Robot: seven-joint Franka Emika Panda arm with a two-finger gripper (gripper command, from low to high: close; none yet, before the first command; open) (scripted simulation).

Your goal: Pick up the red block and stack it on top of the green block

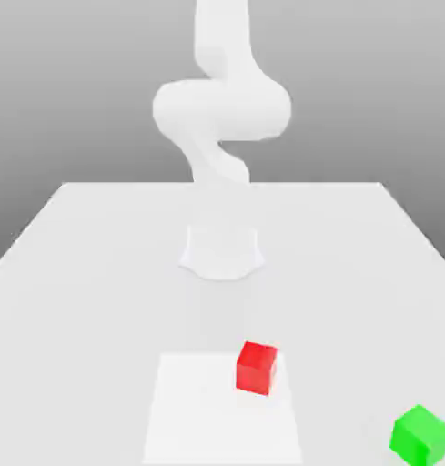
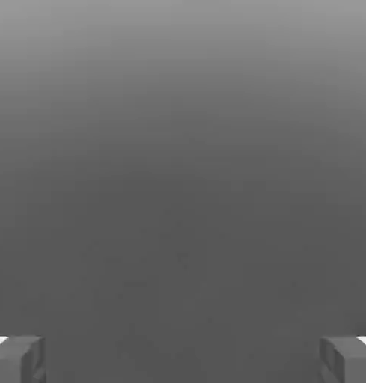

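The hand (image 2: 183,360) is seen in the hand view, held open, its two fingers well apart with nothing between them. In the exterior view the arm (image 1: 222,109), the counter (image 1: 89,319) and both blocks are shown, none of which is seen in the hand view. One arm, one red block (image 1: 257,369), one green block (image 1: 420,436) and one white patch (image 1: 217,419) are counted. With the exterior view as the dial, the red block is placed near five o'clock, over the patch's edge at its one o'clock corner; the green block is placed between four and five, near the picture's border. Open counter is left between the blocks.
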